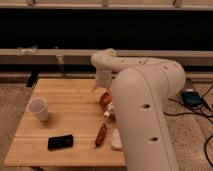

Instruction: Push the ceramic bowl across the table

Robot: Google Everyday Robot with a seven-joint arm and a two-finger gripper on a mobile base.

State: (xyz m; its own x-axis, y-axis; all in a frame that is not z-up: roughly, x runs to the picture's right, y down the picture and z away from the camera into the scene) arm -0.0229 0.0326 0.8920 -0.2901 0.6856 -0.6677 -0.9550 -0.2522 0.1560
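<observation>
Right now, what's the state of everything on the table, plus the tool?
ceramic bowl: on the table, right side, mostly hidden by the arm.
white cup: upright, mouth up, left side.
black flat object: lying flat, front left.
dark-red slim object: lying flat near the front edge.
white object: lying front right, partly behind the arm.
tool: at the bowl's far side, contact unclear.

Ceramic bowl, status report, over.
End effector near ceramic bowl, right side of table. Arm hides most of bowl. Slim dark-red object just camera-side of bowl; white cup far left, apart.
</observation>
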